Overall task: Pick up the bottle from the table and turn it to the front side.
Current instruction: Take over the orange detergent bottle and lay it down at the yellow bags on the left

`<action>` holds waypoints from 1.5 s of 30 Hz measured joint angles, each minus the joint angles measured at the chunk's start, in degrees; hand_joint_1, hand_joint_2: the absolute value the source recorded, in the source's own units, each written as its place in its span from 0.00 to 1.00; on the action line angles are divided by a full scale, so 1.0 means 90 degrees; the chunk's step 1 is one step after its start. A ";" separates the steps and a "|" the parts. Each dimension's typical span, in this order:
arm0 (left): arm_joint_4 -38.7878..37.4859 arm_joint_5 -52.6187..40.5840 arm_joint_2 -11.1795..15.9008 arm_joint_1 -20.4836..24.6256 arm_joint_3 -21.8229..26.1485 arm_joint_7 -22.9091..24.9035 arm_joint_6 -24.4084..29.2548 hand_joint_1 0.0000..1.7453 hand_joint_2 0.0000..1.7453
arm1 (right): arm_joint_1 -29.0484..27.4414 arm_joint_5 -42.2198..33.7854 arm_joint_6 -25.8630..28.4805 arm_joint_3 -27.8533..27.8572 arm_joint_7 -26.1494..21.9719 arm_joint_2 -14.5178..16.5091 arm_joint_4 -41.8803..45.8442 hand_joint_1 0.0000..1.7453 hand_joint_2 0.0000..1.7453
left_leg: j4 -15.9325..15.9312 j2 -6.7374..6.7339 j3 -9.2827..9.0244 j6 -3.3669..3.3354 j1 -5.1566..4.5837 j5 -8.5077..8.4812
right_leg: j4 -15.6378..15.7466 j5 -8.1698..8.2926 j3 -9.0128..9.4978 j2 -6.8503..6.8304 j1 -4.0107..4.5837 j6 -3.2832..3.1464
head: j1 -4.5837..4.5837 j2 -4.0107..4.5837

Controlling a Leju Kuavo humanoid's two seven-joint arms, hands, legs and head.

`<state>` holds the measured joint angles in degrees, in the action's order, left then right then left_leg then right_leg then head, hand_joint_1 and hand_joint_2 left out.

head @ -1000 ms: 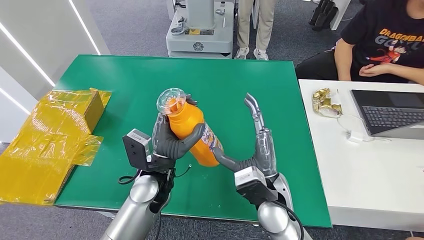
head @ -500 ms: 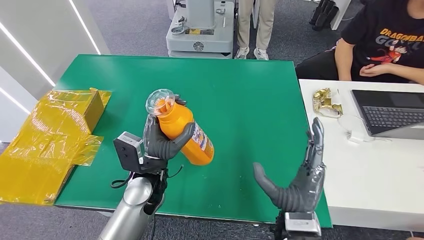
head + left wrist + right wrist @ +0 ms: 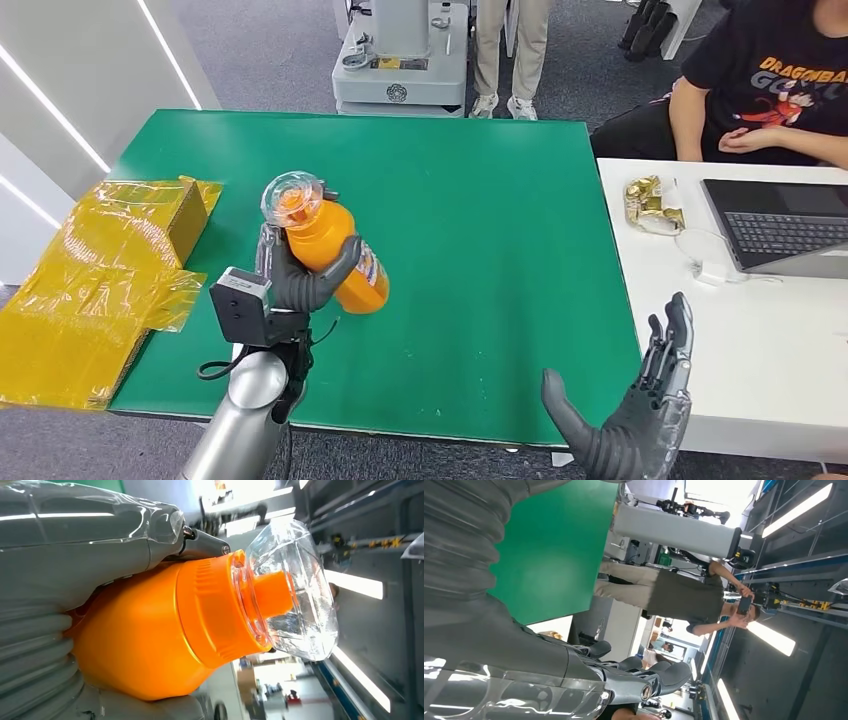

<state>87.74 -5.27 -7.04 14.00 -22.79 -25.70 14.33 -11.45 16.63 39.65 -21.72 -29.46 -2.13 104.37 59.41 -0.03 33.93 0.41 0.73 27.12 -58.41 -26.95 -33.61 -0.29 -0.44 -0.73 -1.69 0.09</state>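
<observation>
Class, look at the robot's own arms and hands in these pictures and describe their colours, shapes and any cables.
Both arms are rounded silver tubes. The left hand and right hand are dark grey, with a thick thumb and slimmer darker fingers. A black box sits at the left wrist, with thin black cables looping beneath it. In the wrist views, a grey ribbed cover and glossy clear film wrap each hand.

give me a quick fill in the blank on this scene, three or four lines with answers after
1. The orange bottle is held by the robot's ____ hand.
2. The bottle's cap is clear, and the table under it is ____.
3. The right hand holds ____, its fingers apart.
4. On the white desk lies an open ____.

Answers: left; green; nothing; laptop
</observation>
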 joint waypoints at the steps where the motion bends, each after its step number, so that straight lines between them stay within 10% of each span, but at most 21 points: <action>1: 0.0024 -0.0096 0.0059 -0.0013 0.0066 0.0000 0.0046 1.00 1.00 | -0.0023 -0.0009 0.0000 0.0012 -0.0005 0.0005 0.0019 0.00 1.00 | 0.0000 0.0000 0.0000 0.0000 0.0000 0.0000 | 0.0000 0.0000 0.0000 0.0000 0.0000 0.0000 | 0.0000 0.0000; 21: 0.0107 -0.2125 0.1591 0.0373 0.0771 0.0507 0.0208 1.00 1.00 | -0.0193 -0.0144 -0.0035 0.0185 -0.0204 0.0128 0.0238 0.00 1.00 | 0.0000 -0.0003 -0.0003 0.0003 0.0001 -0.0003 | -0.0002 0.0001 -0.0001 0.0005 0.0001 -0.0001 | 0.0001 0.0000; 45: -0.0561 -0.4341 0.4276 0.1124 0.0784 0.1294 -0.0057 1.00 1.00 | -0.0090 -0.0257 -0.0743 0.0218 -0.0317 0.0358 0.0280 0.00 1.00 | -0.0003 -0.0016 -0.0001 0.0009 0.0008 -0.0006 | -0.0006 0.0000 -0.0007 0.0023 0.0007 -0.0007 | 0.0002 0.0000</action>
<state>82.69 -44.33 31.44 24.12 -15.74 -14.06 13.82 -12.26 14.32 32.96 -19.76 -32.32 1.10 106.89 59.38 -0.17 33.91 0.49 0.80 27.06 -58.46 -26.96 -33.68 -0.08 -0.37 -0.79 -1.67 0.09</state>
